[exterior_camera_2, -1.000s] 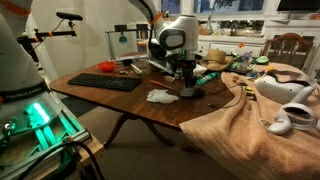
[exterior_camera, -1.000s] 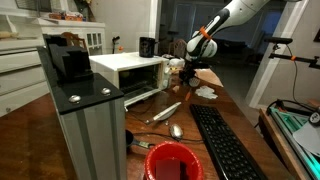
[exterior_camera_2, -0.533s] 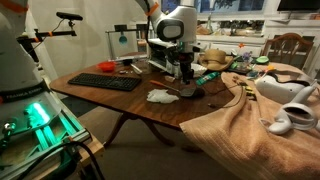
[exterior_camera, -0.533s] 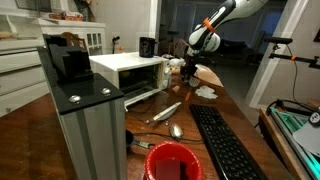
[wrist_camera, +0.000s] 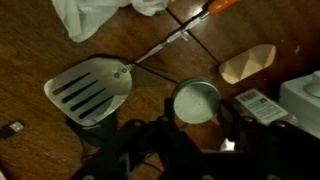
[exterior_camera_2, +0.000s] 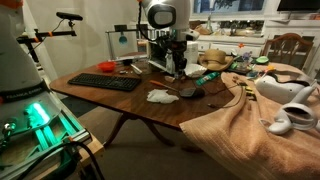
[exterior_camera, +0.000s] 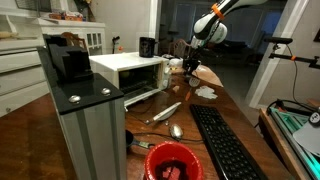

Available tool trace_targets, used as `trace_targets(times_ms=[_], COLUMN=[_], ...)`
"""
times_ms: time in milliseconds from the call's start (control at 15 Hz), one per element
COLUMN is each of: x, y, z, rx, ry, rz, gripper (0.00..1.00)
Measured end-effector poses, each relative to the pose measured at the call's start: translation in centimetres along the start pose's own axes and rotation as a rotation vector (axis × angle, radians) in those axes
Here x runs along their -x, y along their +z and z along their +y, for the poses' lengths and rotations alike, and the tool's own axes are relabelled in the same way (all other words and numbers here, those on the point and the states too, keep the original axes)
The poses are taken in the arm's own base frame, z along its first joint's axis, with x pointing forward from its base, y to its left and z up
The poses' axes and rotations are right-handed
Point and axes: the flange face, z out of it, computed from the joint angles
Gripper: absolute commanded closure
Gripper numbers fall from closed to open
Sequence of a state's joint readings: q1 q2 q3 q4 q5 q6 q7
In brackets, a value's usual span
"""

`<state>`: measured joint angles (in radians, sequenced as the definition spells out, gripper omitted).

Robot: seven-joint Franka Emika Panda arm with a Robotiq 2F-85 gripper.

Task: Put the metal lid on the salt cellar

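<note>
Currently, the jaws hang above the tabletop (wrist_camera: 30,60), half open and holding the cellar, at lower centre of the wrist view. Lid (wrist_camera: 195,100) sits on the cellar (wrist_camera: 177,111) at frame centre, gripped between the jaws. Spatula (wrist_camera: 92,90) lies just left; cloth (wrist_camera: 95,15) at upper left.

Keyboard (exterior_camera: 225,140): black, we spot it lower right in an exterior view, flat on the wooden table (exterior_camera_2: 115,100).
Oven (exterior_camera: 128,72): white boxy one, middle left of the same frame.
Red cup (exterior_camera: 172,160): bottom centre, just left of the keyboard.
Spoon (exterior_camera: 172,131): right above the cup.
Spatula (wrist_camera: 92,90): slotted metal, left of centre in our wrist view, handle running to the upper right.
White cloth (wrist_camera: 95,15): crumpled, upper left there.
Blanket (exterior_camera_2: 240,120): tan, lower right, draped over the table end.
</note>
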<state>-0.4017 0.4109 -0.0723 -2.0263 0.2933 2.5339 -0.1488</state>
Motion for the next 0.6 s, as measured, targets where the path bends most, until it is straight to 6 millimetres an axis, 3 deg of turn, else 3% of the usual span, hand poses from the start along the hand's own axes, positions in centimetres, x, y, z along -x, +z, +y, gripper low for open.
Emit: trace_targets(times_ms=[333,600], x=[0.0,-0.5], y=[-1.8,-2.6], z=[-5.2,-8.1], rx=[-0.053,-0.088], ry=[-0.056,-0.023], rz=[0.024,0.047], gripper=[0.78,0.78])
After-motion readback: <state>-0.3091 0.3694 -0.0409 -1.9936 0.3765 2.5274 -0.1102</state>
